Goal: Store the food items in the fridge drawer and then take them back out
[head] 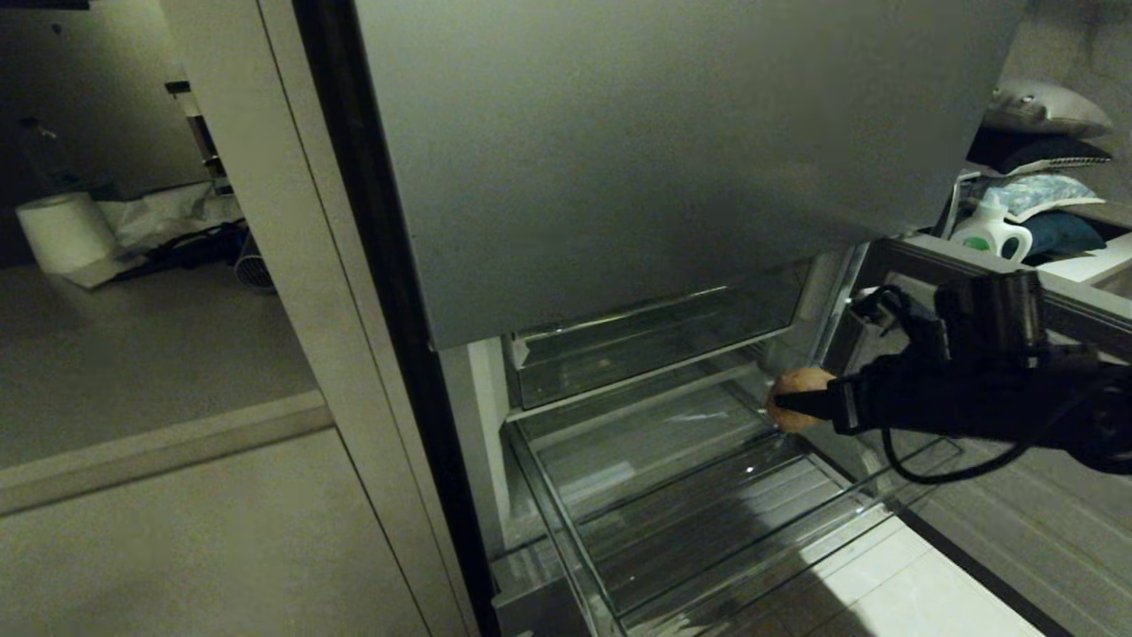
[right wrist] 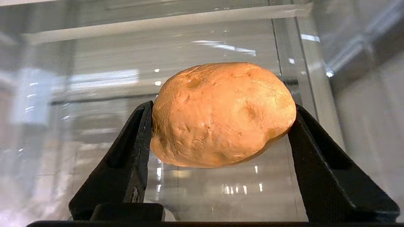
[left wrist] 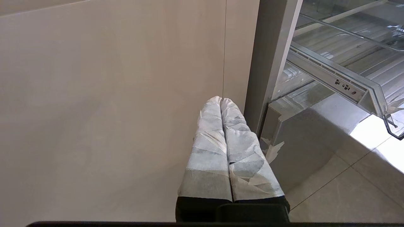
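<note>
Right gripper: two black wedge-shaped fingers clamp the orange-brown lump from both sides; in the head view the gripper reaches in from the right, its arm cut off by the picture edge.
Orange-brown lump: rounded, potato-like, dimpled and slightly glossy skin; held clear of the surface below, above the far right part of the fridge drawer; in the head view the lump is partly covered by a finger.
Fridge drawer: pulled out, wide and shallow, clear plastic with a ridged floor; its near end is cut off by the lower picture edge. In the left wrist view a corner of the drawer shows a white strip with small dark marks.
Green food item: not visible in any view.
Left gripper: fingers wrapped in crinkled white tape, pressed together with nothing between them; it hangs beside a plain beige panel, apart from the drawer.
Door panel: flat matt grey steel, hiding the upper fridge interior.
Background right: white bottle with green label on a shelf; other items there are hard to make out.
</note>
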